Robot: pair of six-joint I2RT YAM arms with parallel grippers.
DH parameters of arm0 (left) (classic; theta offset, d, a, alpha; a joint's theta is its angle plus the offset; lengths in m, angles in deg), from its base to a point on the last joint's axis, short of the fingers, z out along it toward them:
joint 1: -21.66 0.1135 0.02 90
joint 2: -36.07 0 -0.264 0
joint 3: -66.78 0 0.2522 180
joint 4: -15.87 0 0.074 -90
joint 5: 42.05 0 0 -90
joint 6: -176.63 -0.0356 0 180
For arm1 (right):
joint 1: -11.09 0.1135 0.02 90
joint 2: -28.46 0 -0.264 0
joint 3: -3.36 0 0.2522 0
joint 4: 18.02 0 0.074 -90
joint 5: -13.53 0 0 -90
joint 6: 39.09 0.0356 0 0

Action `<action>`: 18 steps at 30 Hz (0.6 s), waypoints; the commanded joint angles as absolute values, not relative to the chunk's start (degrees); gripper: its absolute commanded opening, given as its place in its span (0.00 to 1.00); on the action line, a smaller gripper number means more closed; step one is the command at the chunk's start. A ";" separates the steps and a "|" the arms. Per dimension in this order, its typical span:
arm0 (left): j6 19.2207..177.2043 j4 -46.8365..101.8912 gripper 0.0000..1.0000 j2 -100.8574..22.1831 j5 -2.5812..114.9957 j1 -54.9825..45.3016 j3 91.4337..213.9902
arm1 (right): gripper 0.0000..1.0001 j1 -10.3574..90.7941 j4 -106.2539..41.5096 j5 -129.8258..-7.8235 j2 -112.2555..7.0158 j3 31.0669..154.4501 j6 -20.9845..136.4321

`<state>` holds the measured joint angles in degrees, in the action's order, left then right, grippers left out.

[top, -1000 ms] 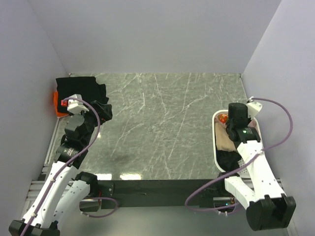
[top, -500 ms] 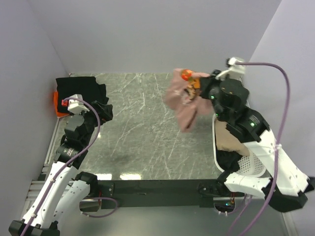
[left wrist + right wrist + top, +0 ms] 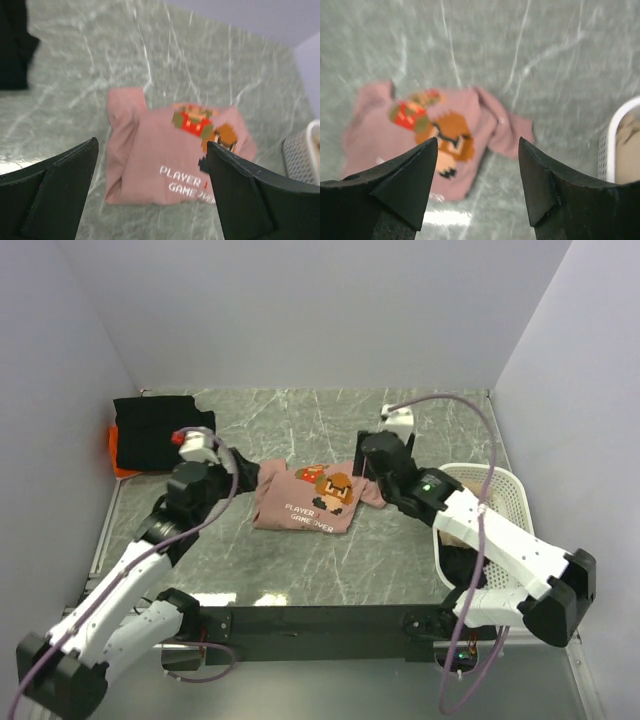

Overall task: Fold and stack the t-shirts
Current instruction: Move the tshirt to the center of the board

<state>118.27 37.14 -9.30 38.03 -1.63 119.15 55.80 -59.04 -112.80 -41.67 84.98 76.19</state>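
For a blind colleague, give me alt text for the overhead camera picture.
A dusty-pink t-shirt with a pixel-art print lies rumpled on the table, between the open left gripper and open right gripper. A black t-shirt sits far left, a white basket right.

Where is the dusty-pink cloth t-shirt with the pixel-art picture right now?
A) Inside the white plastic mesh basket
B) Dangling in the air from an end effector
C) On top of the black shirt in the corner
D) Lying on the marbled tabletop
D: the dusty-pink cloth t-shirt lies rumpled, picture side up, on the grey-green marbled tabletop, with nothing gripping it.
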 commanded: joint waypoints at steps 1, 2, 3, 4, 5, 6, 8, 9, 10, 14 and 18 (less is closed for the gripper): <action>115.99 35.70 0.95 -14.54 37.40 -6.02 121.94 | 0.73 55.83 -57.01 -109.62 -43.69 79.63 80.79; 115.81 35.35 0.95 -15.69 36.96 -7.68 122.11 | 0.73 55.74 -56.91 -109.43 -44.48 77.70 82.10; 115.81 34.91 0.95 -17.61 37.13 -8.39 122.03 | 0.72 55.83 -56.91 -109.25 -46.05 76.99 82.81; 115.90 34.56 0.95 -18.59 37.48 -9.10 122.11 | 0.73 55.74 -56.74 -108.81 -46.77 76.37 83.16; 116.16 33.68 0.94 -19.47 38.10 -9.80 122.03 | 0.73 55.65 -56.39 -108.72 -47.47 75.14 83.60; 116.34 33.15 0.94 -21.22 38.28 -11.28 122.03 | 0.73 55.30 -55.26 -108.72 -48.61 74.35 84.39; 116.86 31.66 0.94 -23.07 38.80 -14.36 122.03 | 0.74 53.21 -53.76 -106.80 -49.75 71.98 84.74; 117.04 31.22 0.94 -25.08 38.81 -15.51 122.11 | 0.74 52.23 -52.71 -105.92 -50.81 71.36 84.92; 117.39 30.78 0.94 -26.15 38.72 -16.74 122.29 | 0.74 51.35 -52.09 -105.04 -51.34 70.31 84.84; 118.62 27.53 0.94 -32.47 37.05 -24.63 124.04 | 0.73 47.31 -48.22 -100.57 -53.36 68.63 84.31; 118.63 26.11 0.94 -41.86 33.98 -29.13 127.64 | 0.72 43.71 -44.97 -96.17 -57.22 67.84 83.96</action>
<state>117.81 30.41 -37.34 36.94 -26.44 123.33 45.31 -50.69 -100.54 -55.31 68.39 83.27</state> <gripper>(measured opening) 0.939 0.729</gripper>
